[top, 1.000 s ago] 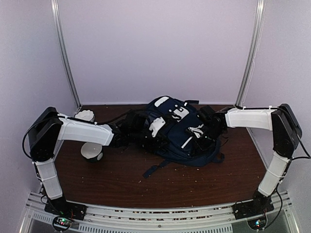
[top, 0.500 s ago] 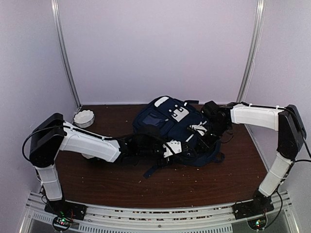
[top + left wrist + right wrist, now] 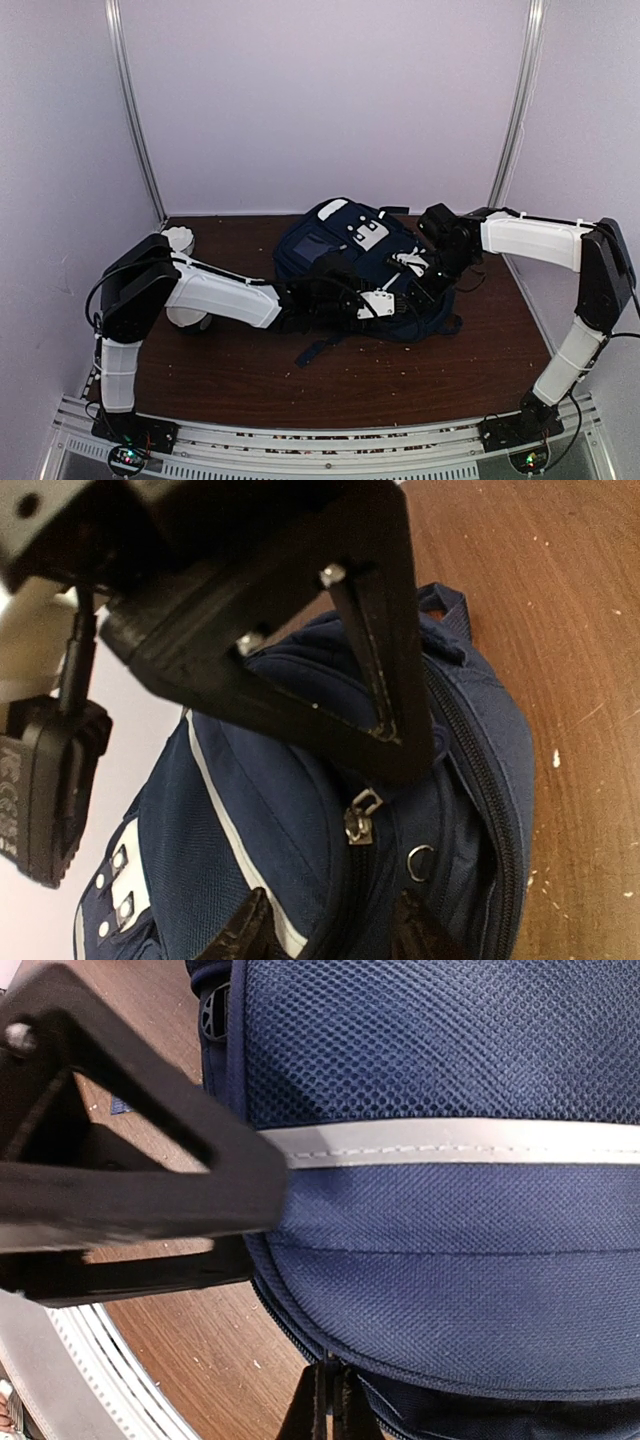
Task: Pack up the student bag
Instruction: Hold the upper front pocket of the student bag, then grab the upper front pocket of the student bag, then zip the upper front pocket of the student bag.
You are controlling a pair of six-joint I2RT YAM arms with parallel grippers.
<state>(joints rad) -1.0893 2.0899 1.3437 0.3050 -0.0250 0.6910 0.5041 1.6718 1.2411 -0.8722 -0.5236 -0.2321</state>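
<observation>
Left pincer (image 3: 385, 303), top view: black, set at the near edge of the student bag (image 3: 335, 240). Its white arm stretches low across the brown table (image 3: 250, 370). It sits further right along the bag than half a second ago.
Right pincer (image 3: 412, 268), top view: just beyond the left pincer, on the navy fabric; forearm level.
Left pincer (image 3: 330, 942), left wrist view: fingers (image 3: 245, 935) spread astride a zipper seam. Whether they grip the fabric cannot be told.
Zipper pull (image 3: 358, 815), left wrist view: metal, just ahead of the fingers.
Right pincer (image 3: 327, 1405), right wrist view: pressed together at the bag's rounded mesh edge, below a pale stripe (image 3: 450, 1140).
</observation>
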